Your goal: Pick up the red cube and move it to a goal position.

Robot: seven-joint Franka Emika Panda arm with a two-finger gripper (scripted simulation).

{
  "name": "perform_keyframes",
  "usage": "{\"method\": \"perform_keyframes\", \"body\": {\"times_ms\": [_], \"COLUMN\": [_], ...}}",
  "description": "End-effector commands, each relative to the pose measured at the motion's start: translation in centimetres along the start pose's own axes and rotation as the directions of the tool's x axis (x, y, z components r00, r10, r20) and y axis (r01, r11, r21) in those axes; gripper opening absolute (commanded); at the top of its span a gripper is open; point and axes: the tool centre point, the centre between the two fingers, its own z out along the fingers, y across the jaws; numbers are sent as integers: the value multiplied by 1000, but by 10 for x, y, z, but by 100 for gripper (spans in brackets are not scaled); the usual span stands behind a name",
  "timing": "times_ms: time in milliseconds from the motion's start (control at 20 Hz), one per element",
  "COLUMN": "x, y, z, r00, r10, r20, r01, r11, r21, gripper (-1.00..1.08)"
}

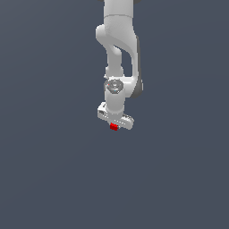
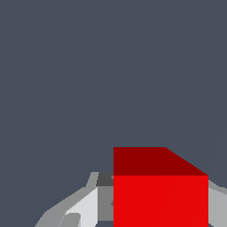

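Observation:
The red cube (image 1: 113,127) is tiny and bright red, showing just below the white gripper (image 1: 114,125) in the middle of the exterior view. The gripper hangs straight down from the white arm and its body hides most of the cube. In the wrist view the red cube (image 2: 160,195) fills the space between the two grey-white fingers (image 2: 84,208), which press on its sides. The gripper is shut on the cube. Whether the cube rests on the floor or is lifted off it cannot be told.
A plain dark grey-blue surface (image 1: 49,170) surrounds the arm on all sides. The white arm (image 1: 117,49) comes down from the top of the exterior view. No goal marker shows.

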Motion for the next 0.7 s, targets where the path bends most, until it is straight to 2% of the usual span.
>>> {"method": "perform_keyframes", "body": {"times_ms": [0, 650], "x": [-1, -13], "y": [-3, -29], "z": [-11, -118], "r00": [1000, 1000], "r10": [0, 1], "r20": [-1, -1], "r01": [0, -1], "r11": [1000, 1000], "r21": [1, 0], "gripper": [-100, -100]}}
